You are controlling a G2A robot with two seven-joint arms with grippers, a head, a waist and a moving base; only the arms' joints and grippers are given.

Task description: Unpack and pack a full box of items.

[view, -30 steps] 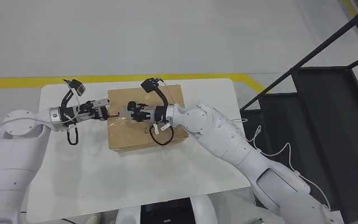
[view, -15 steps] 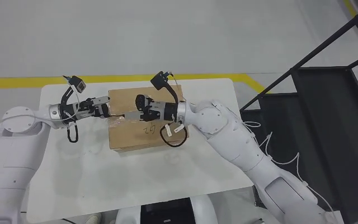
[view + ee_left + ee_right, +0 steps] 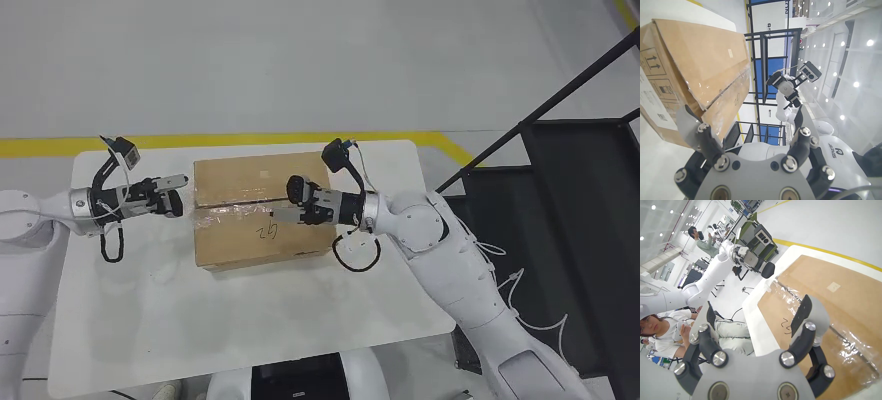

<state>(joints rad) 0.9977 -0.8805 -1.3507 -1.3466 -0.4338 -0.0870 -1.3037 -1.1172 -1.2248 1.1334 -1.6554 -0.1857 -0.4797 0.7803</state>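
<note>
Mid-bench (image 3: 150, 290), box (image 3: 250, 240) sits sealed, tape (image 3: 230, 206) along seam. My left jaws gape beside its end, right jaws gape over lid. Cardboard stiff, probably heavy; tape slick: pinch flap edge.

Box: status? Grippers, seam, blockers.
Box shut, clear tape over the seam. Left gripper open at its end. Right gripper open above its top.

Bright, even light from above fell on the white table (image 3: 150, 290). Round ceiling lamps (image 3: 856, 84) burned as hot spots in the left wrist view. The clear tape (image 3: 848, 340) on the box (image 3: 230, 245) caught glare. Shadows beside the box were faint. Both wrist views bowed straight lines near their edges.
</note>
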